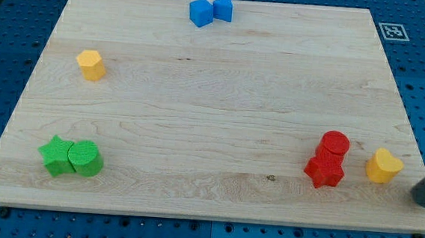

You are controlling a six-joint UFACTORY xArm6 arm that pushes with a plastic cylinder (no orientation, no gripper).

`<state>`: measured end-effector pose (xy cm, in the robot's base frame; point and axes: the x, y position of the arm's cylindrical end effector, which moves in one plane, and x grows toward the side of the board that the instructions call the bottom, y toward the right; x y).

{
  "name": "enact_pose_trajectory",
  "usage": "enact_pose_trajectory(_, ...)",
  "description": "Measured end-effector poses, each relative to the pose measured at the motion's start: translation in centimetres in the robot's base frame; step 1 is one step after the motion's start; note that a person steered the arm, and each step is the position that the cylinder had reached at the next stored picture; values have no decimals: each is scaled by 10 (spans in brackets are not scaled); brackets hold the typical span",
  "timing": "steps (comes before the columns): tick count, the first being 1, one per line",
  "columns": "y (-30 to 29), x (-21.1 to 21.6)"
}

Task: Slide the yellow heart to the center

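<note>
The yellow heart sits near the bench's right edge, beside the red blocks; my tip, seemingly lower-right, grasping nothing, should push up-left, skirting them.

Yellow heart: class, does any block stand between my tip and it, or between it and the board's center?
Nothing stands between my tip and the yellow heart; the tip sits just to the heart's lower right. Toward the center, the red cylinder and red star stand close on the heart's left, partly blocking that path.
</note>
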<state>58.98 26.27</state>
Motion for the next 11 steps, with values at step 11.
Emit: enact_pose_trajectory(11,-138,-127)
